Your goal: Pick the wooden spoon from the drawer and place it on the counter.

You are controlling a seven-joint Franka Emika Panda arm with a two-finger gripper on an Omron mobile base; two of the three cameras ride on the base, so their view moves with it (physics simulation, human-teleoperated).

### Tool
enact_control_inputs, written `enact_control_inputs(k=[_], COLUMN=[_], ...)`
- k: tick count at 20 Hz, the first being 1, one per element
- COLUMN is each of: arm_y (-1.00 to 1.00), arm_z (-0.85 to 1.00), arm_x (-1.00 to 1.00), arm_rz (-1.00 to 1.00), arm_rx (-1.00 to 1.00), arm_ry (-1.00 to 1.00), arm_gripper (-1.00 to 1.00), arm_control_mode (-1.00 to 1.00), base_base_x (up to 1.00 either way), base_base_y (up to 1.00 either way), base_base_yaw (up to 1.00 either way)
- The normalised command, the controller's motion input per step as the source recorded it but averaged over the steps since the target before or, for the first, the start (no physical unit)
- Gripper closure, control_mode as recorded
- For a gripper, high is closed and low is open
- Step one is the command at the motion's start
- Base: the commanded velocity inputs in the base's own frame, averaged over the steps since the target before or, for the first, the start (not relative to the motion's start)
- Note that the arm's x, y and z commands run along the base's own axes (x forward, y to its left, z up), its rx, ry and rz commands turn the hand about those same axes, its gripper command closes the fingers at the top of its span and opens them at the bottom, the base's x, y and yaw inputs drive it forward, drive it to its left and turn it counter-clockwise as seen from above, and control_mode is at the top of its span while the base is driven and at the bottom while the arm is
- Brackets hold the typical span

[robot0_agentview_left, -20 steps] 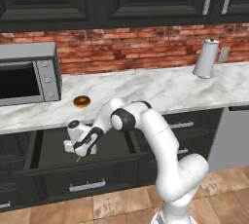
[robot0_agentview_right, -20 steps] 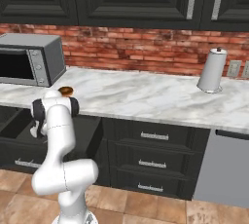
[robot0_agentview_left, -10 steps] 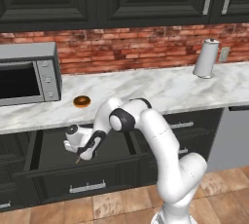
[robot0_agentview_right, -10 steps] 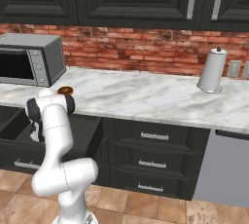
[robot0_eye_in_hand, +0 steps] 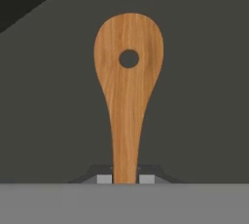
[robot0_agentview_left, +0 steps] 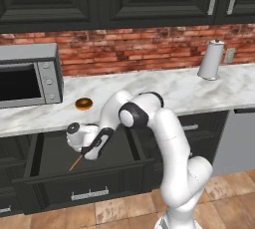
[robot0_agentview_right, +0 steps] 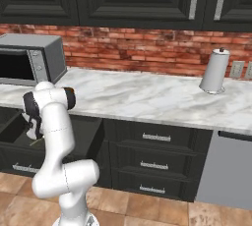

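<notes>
Hand lowered; hand view: fingers pinch wooden spoon.

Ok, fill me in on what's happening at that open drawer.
The robot arm has reached down into the open drawer, and its gripper is shut on the handle of the wooden spoon. In the hand view the spoon's bowl points away over the drawer's dark floor. The spoon isn't on the counter yet; a donut sits there beside the microwave.

No readable text, labels, brands or numbers anywhere. Microwave panel at far left has only small blurred buttons, no legible marks. Paper towel roll at far right is plain. Wooden spoon is unmarked.
</notes>
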Motion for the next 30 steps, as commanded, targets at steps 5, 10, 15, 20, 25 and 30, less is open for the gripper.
enact_control_inputs(k=[5, 10, 15, 20, 25, 30], arm_y=[0.00, 0.00, -0.01, -0.40, -0.69, -0.84], arm_z=[1.00, 0.99, 0.83, 0.60, 0.66, 0.43], arm_x=[0.01, 0.00, -0.15, -0.19, 0.09, 0.24], arm_rz=[-0.18, -0.25, -0.28, -0.08, 0.01, 0.13], arm_rx=[0.07, 0.01, 0.07, 0.18, 0.00, 0.00], arm_ry=[0.08, 0.09, 0.01, 0.00, 0.00, 0.00], arm_gripper=[1.00, 1.00, 1.00, 1.00, 1.00, 1.00], arm_control_mode=[-1.00, -1.00, -1.00, -1.00, -1.00, -1.00], base_base_x=[0.00, 0.00, 0.00, 0.00, 0.00, 0.00], base_base_y=[0.00, 0.00, 0.00, 0.00, 0.00, 0.00], base_base_yaw=[0.00, 0.00, 0.00, 0.00, 0.00, 0.00])
